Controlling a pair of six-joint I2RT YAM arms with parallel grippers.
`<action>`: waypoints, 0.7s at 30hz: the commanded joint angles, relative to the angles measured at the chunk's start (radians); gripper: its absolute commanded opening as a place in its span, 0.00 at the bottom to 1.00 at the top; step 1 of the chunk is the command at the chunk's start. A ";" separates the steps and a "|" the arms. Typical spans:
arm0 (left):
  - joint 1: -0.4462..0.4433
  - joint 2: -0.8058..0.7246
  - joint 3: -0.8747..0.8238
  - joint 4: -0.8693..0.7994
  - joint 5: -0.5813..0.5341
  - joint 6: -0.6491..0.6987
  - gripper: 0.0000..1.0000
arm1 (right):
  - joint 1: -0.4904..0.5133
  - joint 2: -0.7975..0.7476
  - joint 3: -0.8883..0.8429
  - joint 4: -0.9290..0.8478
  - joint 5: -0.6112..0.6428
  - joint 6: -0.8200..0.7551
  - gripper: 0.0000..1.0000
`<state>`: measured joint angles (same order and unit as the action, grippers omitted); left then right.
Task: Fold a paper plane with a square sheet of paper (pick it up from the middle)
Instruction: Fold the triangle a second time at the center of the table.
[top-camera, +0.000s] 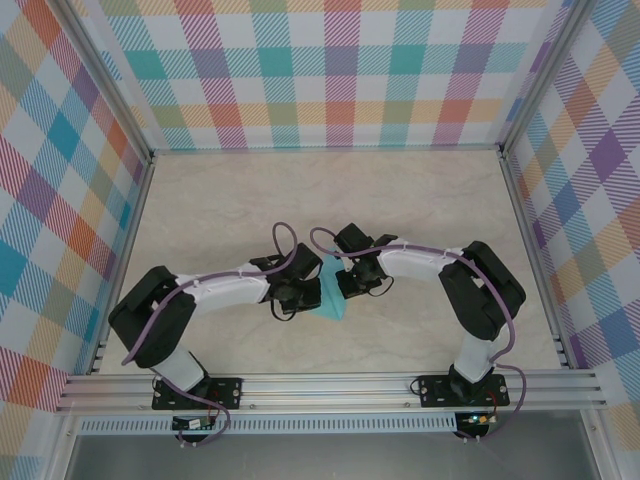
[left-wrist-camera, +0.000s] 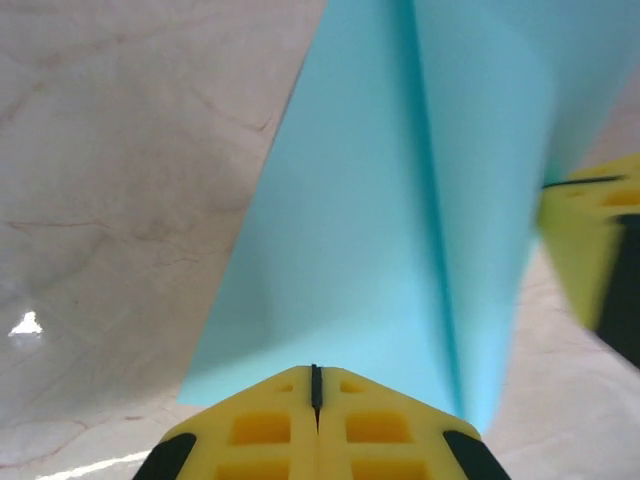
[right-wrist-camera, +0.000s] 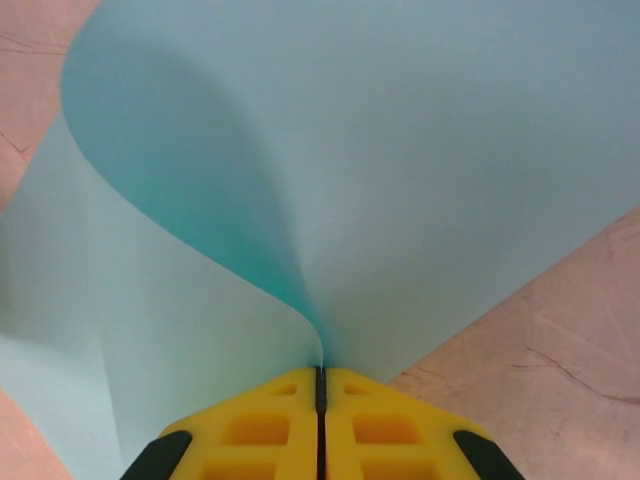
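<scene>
The sheet of paper (top-camera: 330, 300) is teal, creased and partly folded, and it lies between my two grippers on the table near the front middle. In the left wrist view the paper (left-wrist-camera: 400, 220) narrows away from me with a long centre crease, and my left gripper (left-wrist-camera: 316, 385) is shut just over its near edge. In the right wrist view the paper (right-wrist-camera: 400, 160) curls up in a soft bend out of my right gripper (right-wrist-camera: 321, 378), which is shut on it. My left gripper (top-camera: 303, 290) and right gripper (top-camera: 347, 280) face each other, almost touching. One yellow right finger (left-wrist-camera: 590, 240) shows beside the paper.
The marble-patterned tabletop (top-camera: 330, 200) stretches behind the arms. Checked walls (top-camera: 330, 70) close off the back and both sides. An aluminium rail (top-camera: 330, 385) runs along the near edge, with the two arm bases on it.
</scene>
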<state>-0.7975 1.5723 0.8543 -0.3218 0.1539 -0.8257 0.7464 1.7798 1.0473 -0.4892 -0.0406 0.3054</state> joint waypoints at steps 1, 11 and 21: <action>0.050 -0.100 -0.062 0.164 0.058 -0.053 0.00 | 0.005 0.018 -0.015 -0.003 0.005 0.003 0.08; 0.123 -0.073 -0.140 0.493 0.232 -0.162 0.00 | 0.005 0.023 -0.015 0.000 0.007 0.000 0.08; 0.123 -0.005 -0.128 0.515 0.254 -0.164 0.00 | 0.005 -0.010 -0.001 -0.005 -0.006 0.000 0.08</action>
<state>-0.6773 1.5570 0.7162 0.1635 0.3855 -0.9810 0.7464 1.7813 1.0473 -0.4881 -0.0410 0.3054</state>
